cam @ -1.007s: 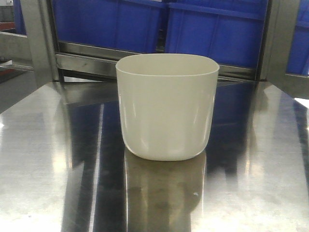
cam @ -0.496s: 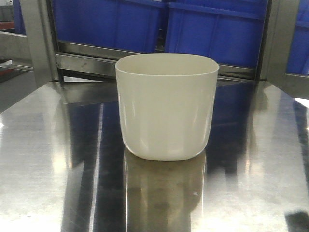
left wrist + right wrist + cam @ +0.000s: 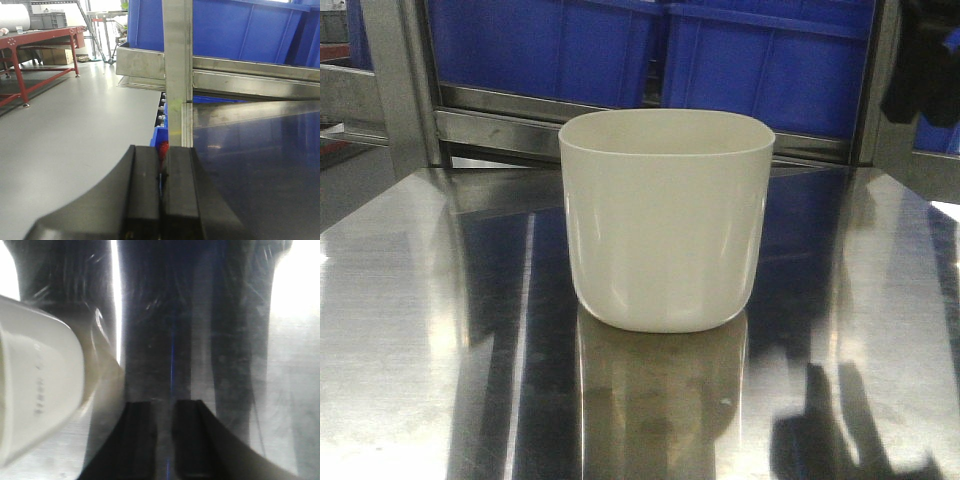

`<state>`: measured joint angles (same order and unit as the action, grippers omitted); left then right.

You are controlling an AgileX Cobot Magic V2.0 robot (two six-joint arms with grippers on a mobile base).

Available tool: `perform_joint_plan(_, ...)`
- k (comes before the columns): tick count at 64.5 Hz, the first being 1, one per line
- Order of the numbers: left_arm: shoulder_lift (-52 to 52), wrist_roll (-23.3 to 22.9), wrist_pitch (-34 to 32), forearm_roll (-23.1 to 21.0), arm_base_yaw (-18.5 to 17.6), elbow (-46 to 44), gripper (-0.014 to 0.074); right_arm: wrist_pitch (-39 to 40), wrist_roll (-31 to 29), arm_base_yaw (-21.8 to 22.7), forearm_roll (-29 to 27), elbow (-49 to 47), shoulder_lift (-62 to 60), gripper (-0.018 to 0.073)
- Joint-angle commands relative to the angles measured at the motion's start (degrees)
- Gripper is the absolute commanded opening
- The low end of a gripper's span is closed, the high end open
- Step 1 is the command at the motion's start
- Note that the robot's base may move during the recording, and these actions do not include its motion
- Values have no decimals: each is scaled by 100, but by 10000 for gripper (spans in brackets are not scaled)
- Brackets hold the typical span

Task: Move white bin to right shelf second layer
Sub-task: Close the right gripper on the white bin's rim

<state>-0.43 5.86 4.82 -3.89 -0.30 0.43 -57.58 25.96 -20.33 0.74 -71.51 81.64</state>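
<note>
Steel tabletop (image 3: 420,330) is still carrying the bin (image 3: 665,220) upright; my right gripper (image 3: 164,412) is just coming in beside it, jaws slightly apart and empty, starting the approach, while my left gripper (image 3: 164,160) is staying closed.

Cream-white bin (image 3: 665,230), blue crates (image 3: 760,60), mirror-grey steel shelf (image 3: 420,330).

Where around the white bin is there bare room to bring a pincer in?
Bare steel shelf lies left, right and in front of the white bin. Behind it is crowded: rail and blue crates. The right pincer hangs over bare steel beside it.
</note>
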Motion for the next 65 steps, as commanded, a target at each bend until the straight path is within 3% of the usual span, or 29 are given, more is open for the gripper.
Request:
perform_joint_plan(1,-80,-15,-482,-35,-30,211,85,-483,279,-266,127,-924,112,349)
perform_joint_plan(18,-80,-15,-482,-35,-30,211,85,-842,323,-814,117,-1922,787,347)
perform_joint_plan(29,-80,-15,-482,-35,-30,211,85,-857,618,-884,71,-1982,1075,347)
perform_joint_plan(65,-80,-15,-482,-35,-30,211,85,-877,660,-969,67,-1977,1645,345)
